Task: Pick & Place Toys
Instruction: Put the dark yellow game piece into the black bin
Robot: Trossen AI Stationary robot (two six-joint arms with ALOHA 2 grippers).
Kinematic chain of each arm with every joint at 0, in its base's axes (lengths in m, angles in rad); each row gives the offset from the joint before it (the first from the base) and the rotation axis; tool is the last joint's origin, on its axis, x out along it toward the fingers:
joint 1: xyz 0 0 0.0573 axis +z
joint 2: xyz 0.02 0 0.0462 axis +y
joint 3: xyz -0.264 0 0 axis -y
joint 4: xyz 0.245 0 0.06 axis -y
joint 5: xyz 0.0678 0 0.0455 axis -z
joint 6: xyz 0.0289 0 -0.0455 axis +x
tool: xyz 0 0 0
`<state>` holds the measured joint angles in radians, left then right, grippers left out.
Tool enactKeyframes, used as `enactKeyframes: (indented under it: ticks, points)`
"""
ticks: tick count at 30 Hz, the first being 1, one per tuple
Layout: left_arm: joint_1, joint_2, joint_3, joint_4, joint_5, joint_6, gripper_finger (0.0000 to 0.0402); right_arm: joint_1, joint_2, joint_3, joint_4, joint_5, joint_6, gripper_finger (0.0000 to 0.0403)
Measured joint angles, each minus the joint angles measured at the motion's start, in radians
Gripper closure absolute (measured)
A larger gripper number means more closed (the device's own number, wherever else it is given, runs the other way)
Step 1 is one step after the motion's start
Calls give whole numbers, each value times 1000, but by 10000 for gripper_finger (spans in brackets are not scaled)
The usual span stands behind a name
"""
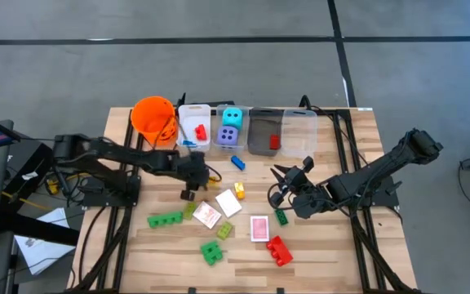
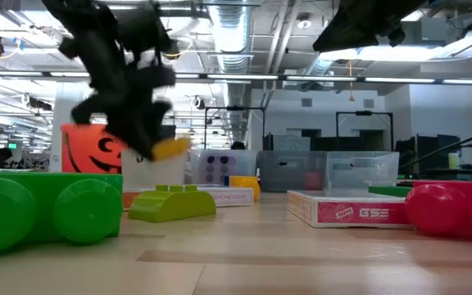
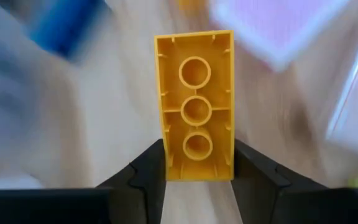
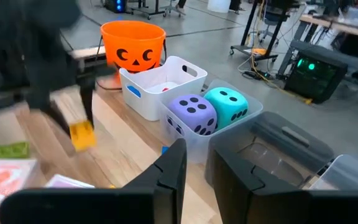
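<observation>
1. Left gripper clamped on a yellow brick, fingers pressing its two long sides, hollow underside with three round tubes facing the wrist camera
2. Same brick lifted clear of the table in the low view, hanging at the tip of the blurred left gripper, in front of the white bin
3. From above, left gripper over the table's middle left, below the bucket and just above the green bricks
4. Right gripper high over the table right of centre, near a small green brick; fingers nearly together with a narrow gap, nothing seen between them
5. Row of bins along the far edge: white bin with a red brick, clear bin with a cyan die and a purple die, dark bin with a red piece, clear bin at the end
6. Loose on the table: blue brick just below the bins, second yellow brick, pink-backed cards and, white card, olive brick, green brick, red brick
7. Low view foreground: large green brick at left, lime brick, card box, red brick at right
</observation>
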<state>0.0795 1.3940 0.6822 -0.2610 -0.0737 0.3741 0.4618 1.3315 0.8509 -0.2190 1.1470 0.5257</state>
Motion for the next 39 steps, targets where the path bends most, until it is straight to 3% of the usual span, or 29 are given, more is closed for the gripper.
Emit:
enactKeyframes:
  ticks: [3, 7, 12, 16, 23, 30, 34, 39]
  points:
    - [0, -89, -2, 43, 21, -42, 266, 19, 0, 0, 23, -12, -89, 337]
    - [0, -208, 0, 115, 187, -167, 266, 52, 6, 0, 98, -63, -267, 337]
    - [-8, -288, 0, 164, 408, -430, 266, 96, 81, 0, 338, -208, -621, 337]
    - [-54, -286, 0, 210, 495, -565, 266, 109, 181, 23, 548, -318, -904, 337]
    - [-141, -257, 2, 241, 502, -630, 266, 86, 314, 202, 520, -313, -1093, 337]
    - [-182, -245, 0, 255, 502, -673, 266, 52, 422, 358, 485, -342, -1135, 328]
    - [-190, -245, 0, 241, 502, -696, 266, 51, 469, 407, 460, -343, -1139, 293]
    - [-200, -245, 0, 237, 503, -700, 266, 52, 491, 420, 455, -363, -1138, 210]
